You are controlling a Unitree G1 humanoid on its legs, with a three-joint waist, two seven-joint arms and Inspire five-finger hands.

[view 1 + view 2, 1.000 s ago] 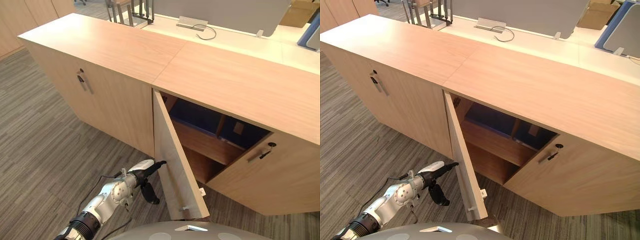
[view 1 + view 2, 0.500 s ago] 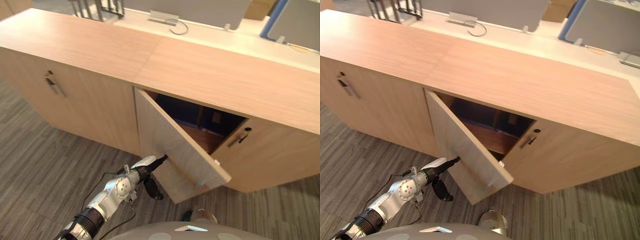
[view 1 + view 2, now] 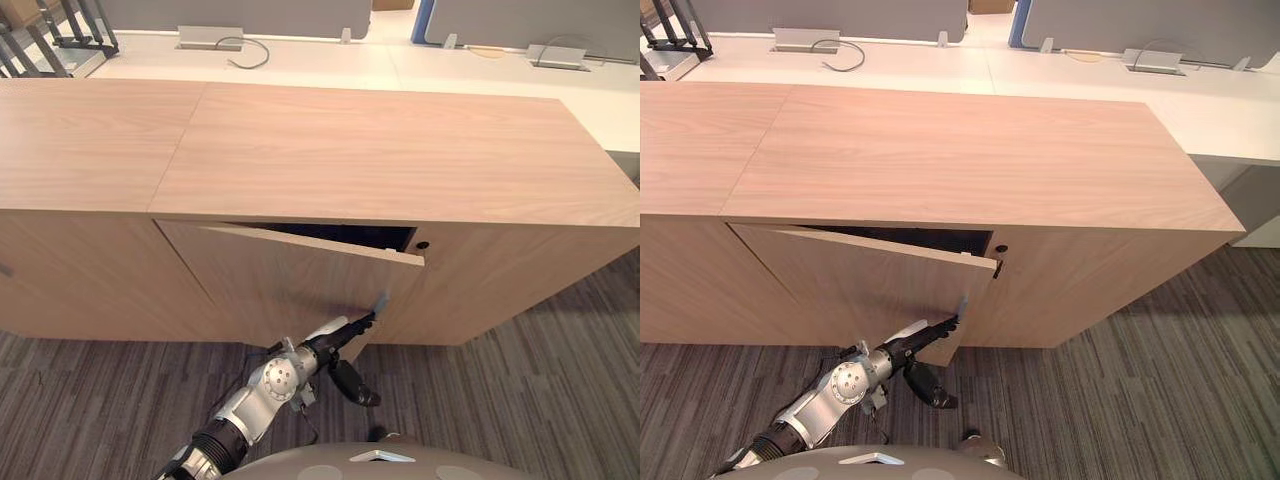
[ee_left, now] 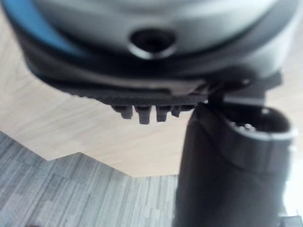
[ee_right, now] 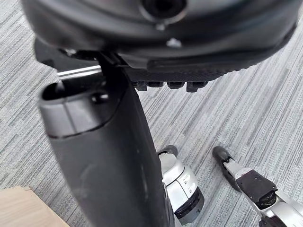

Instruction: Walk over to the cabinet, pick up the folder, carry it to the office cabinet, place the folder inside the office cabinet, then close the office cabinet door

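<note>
Pressing straight fingers [image 3: 360, 321] against the outer face of the ajar office cabinet door [image 3: 290, 280], the left hand [image 3: 330, 340] grips nothing.

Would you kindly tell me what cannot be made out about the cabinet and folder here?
The folder: eye views; the door, ajar, leaves just a dark slit into the office cabinet, hiding its contents.
The left hand: eye views; contact between its straight fingers and the door is too small to judge.
The lock: eye views; too small to read.
</note>
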